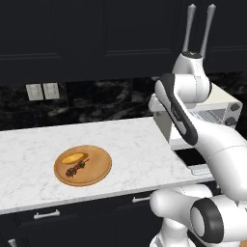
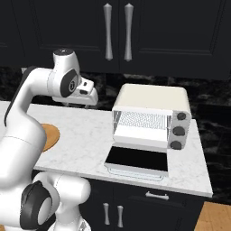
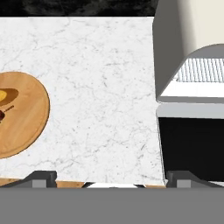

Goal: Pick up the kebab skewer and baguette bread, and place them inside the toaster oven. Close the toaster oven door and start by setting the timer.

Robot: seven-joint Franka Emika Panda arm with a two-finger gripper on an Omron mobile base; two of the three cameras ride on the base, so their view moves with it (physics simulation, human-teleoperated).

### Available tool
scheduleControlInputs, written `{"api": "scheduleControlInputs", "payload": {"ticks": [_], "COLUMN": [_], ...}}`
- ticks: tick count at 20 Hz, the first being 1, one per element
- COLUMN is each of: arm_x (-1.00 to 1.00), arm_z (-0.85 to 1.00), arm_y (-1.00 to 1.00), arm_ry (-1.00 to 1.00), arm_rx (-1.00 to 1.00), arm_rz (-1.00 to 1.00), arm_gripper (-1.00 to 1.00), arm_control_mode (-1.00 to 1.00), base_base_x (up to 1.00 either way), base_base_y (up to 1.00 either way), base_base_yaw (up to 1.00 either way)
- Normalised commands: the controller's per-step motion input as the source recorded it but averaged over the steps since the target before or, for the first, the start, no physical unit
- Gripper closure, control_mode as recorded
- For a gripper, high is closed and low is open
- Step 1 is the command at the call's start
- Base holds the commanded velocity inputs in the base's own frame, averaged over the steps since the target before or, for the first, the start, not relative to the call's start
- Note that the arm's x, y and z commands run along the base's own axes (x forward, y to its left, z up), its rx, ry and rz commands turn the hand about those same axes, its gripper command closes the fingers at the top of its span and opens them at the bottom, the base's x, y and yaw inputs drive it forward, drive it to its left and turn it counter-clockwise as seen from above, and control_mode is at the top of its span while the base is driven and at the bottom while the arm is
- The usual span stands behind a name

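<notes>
On the white marble table [image 1: 125,144] a round wooden board [image 1: 83,165] carries the baguette bread [image 1: 74,157] and the kebab skewer [image 1: 76,169], lying side by side, the bread on the far half of the board and the skewer just in front of it, toward the table's front edge. Both are well apart from the toaster oven [image 2: 151,116], which stands at the other end of the table with its wire rack [image 2: 142,119] showing inside. The toaster oven door [image 2: 136,159] is folded down flat in front of the oven, its dark glass facing up.

Over the bare marble between the board and the oven hangs the claw [image 3: 111,177], held above the table and touching nothing. Its two fingertips [image 3: 41,177] stand wide apart with nothing between them. From the hand view the board sits off to the left of the claw, with only a sliver of the bread and the skewer's end at the picture's edge, and the oven and its lowered door sit off to the right.
</notes>
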Motion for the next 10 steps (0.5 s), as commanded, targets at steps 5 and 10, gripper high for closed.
{"api": "scheduleControlInputs", "payload": {"ticks": [5,10], "arm_x": [0.00,0.00], "arm_z": [0.00,0.00], "arm_y": [0.00,0.00], "arm_ry": [0.00,0.00], "arm_rx": [0.00,0.00], "arm_rz": [0.00,0.00], "arm_gripper": [-1.00,-1.00], "arm_control_mode": [1.00,1.00], "base_base_x": [0.00,0.00], "base_base_y": [0.00,0.00], "base_base_yaw": [0.00,0.00]}}
